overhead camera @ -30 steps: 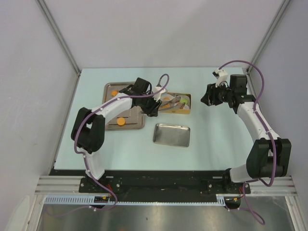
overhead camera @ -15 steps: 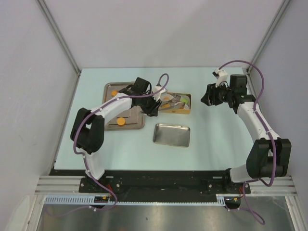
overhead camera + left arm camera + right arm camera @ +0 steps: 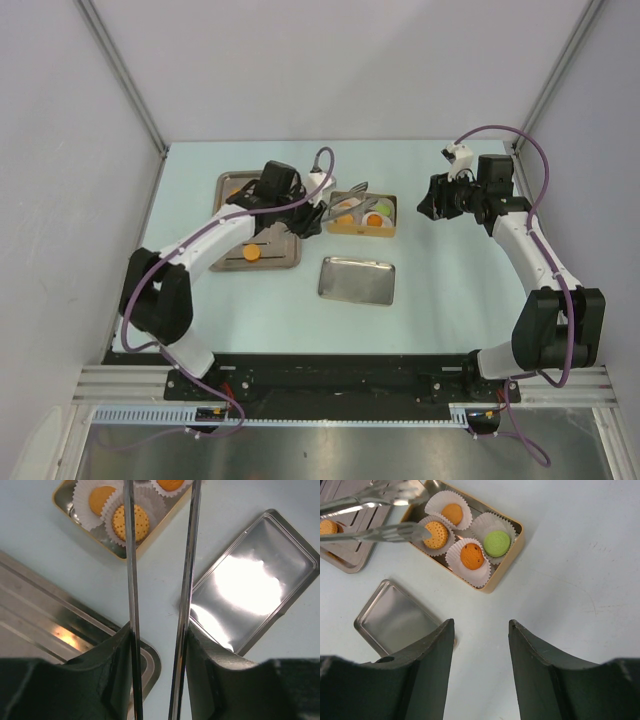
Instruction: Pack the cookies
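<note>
Left fingers (image 3: 107,675) clamp tongs (image 3: 131,580); right fingers (image 3: 422,670) spread wide, empty.

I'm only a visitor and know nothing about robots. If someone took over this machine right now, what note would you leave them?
Left gripper: shut on metal tongs, whose tips are open and empty at the gold tin.
Right gripper: open, empty, above the table.
Done: three orange cookies and a green cookie sit in paper liners in the tin.
Left: at least one orange cookie lies on the steel tray. The lid lies beside the tin, not yet on.
</note>
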